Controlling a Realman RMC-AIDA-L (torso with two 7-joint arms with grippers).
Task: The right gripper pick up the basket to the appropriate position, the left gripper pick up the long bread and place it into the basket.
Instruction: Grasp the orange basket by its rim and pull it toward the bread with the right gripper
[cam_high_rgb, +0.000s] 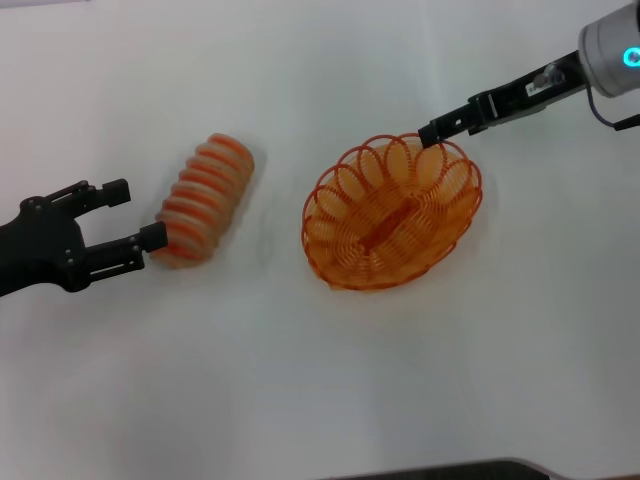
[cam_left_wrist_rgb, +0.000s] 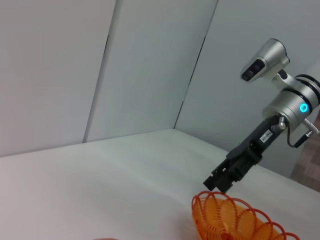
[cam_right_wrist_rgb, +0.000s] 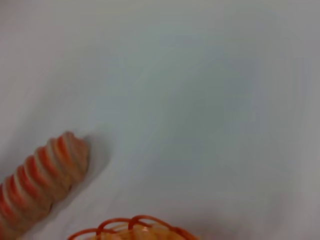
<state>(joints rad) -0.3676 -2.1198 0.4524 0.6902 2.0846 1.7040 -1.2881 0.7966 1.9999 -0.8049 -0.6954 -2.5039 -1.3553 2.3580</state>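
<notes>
The long bread (cam_high_rgb: 205, 200), a tan loaf with orange ridges, lies on the white table left of centre; it also shows in the right wrist view (cam_right_wrist_rgb: 42, 177). My left gripper (cam_high_rgb: 135, 213) is open at the bread's near left end, one fingertip (cam_high_rgb: 152, 237) above its edge. The orange wire basket (cam_high_rgb: 390, 215) rests on the table right of centre, apart from the bread. My right gripper (cam_high_rgb: 431, 133) reaches in from the far right and is open at the basket's far rim. The left wrist view shows it (cam_left_wrist_rgb: 216, 185) at the basket rim (cam_left_wrist_rgb: 235, 220).
The white table (cam_high_rgb: 320, 400) runs in all directions around both objects. A dark edge (cam_high_rgb: 450, 470) shows at the near side. Pale wall panels (cam_left_wrist_rgb: 150, 65) stand behind the table.
</notes>
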